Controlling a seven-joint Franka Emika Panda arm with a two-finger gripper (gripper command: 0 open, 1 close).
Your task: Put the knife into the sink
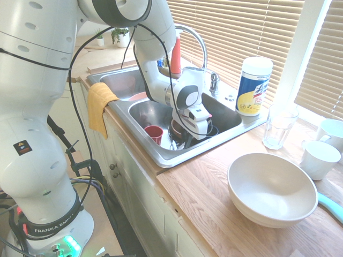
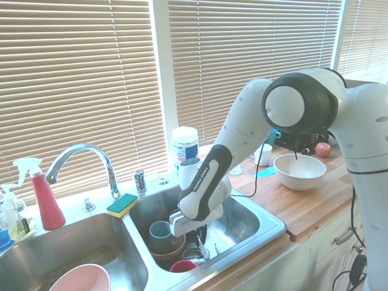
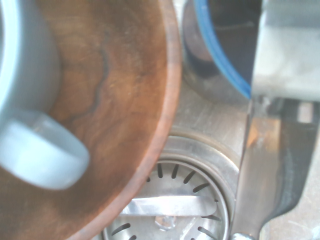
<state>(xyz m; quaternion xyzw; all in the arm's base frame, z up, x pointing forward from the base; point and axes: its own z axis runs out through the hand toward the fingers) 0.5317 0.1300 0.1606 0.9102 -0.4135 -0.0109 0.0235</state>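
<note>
In the lower centre, the gripper (image 2: pixel 201 233) was closed on the slim metal knife (image 3: pixel 260 175) above the shiny steel sink (image 2: pixel 271 225), near a round, grained wooden bowl (image 3: pixel 120 65).

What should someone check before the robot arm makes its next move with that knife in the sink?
Hand inside a sink basin: ok.
Knife within that basin, near the drain strainer: ok.
Knife resting on the basin floor, safe to release: cannot tell; its contact is hidden.
Room around the hand: not ok; the wooden bowl with the grey-blue mug is close beside it.
Faucet apart from the arm: ok, it stands off to the side.
</note>
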